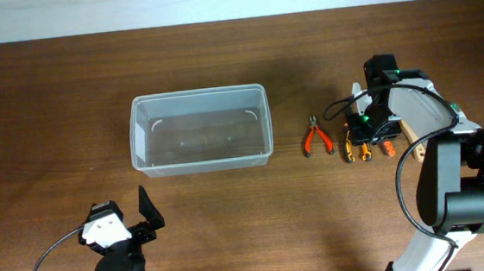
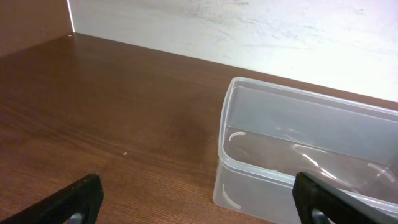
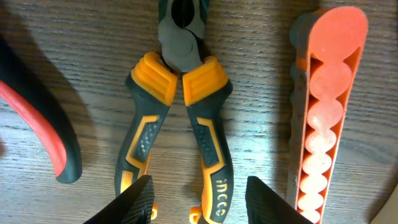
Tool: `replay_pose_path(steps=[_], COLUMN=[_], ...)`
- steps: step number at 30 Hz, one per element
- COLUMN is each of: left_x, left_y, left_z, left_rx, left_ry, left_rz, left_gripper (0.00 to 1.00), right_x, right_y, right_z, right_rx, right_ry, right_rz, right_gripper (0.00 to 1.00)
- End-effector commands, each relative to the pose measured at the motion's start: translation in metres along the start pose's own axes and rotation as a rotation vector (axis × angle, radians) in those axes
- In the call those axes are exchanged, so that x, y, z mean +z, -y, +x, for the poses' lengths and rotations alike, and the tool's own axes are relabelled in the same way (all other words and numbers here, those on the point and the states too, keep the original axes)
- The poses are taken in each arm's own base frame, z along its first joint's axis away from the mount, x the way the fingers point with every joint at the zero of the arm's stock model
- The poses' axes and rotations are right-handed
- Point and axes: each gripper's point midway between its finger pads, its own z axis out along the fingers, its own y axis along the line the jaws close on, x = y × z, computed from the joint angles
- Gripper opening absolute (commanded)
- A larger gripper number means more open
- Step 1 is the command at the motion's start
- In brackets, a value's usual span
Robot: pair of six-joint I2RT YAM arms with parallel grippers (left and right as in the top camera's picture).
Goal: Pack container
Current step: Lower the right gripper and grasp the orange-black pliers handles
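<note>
The container (image 1: pixel 200 128) is a clear rectangular bin at the table's middle, empty; it also shows in the left wrist view (image 2: pixel 311 155). My left gripper (image 1: pixel 128 227) is open and empty near the front edge, short of the bin's front left corner (image 2: pixel 199 199). My right gripper (image 1: pixel 371 125) is open and hovers low over the yellow-and-black pliers (image 3: pixel 180 124), its fingers (image 3: pixel 199 199) astride the right handle without touching. Red-handled pliers (image 1: pixel 316 137) lie left of them (image 3: pixel 43 130). An orange hex-key holder (image 3: pixel 326 118) lies to the right.
A wooden-handled tool (image 1: pixel 414 126) lies partly under my right arm. The white wall runs along the table's far edge (image 2: pixel 249 31).
</note>
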Motion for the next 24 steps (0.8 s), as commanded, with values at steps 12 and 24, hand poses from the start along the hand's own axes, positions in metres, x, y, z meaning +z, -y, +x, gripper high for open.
replay_pose_path(steps=[12, 24], left_x=[0.000, 0.000], left_y=[0.000, 0.000], left_z=[0.001, 0.001], left_rx=[0.010, 0.010], left_ry=[0.000, 0.000], left_rz=[0.000, 0.000], left_gripper=[0.99, 0.99], right_x=[0.005, 0.009], right_y=[0.016, 0.019], right_z=[0.002, 0.002], right_rx=[0.005, 0.011], right_ry=[-0.004, -0.004], right_rz=[0.020, 0.009], right_gripper=[0.41, 0.41])
